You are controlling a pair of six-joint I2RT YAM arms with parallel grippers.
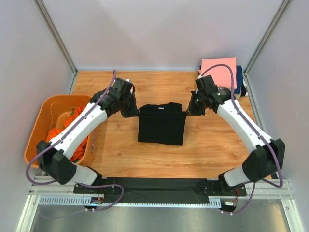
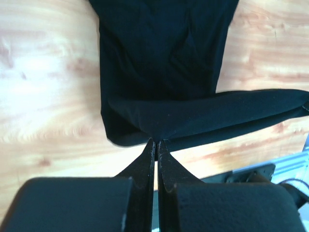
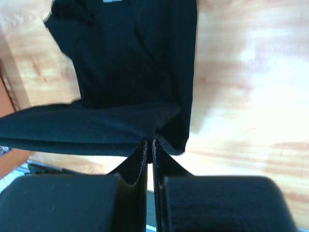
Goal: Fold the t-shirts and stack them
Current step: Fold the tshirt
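A black t-shirt (image 1: 161,124) lies partly folded in the middle of the wooden table. My left gripper (image 1: 131,112) is shut on its left hem corner and my right gripper (image 1: 192,110) is shut on its right hem corner, with the hem lifted and stretched between them. In the left wrist view the closed fingers (image 2: 155,145) pinch black cloth (image 2: 159,63). In the right wrist view the closed fingers (image 3: 149,143) pinch black cloth (image 3: 120,72). A folded pink t-shirt (image 1: 219,67) lies on a navy one (image 1: 239,79) at the far right corner. Orange cloth (image 1: 72,133) sits in the tub.
An orange plastic tub (image 1: 38,123) stands at the table's left edge beside my left arm. Grey walls with metal posts enclose the table on three sides. A black strip (image 1: 154,186) runs along the near edge between the arm bases.
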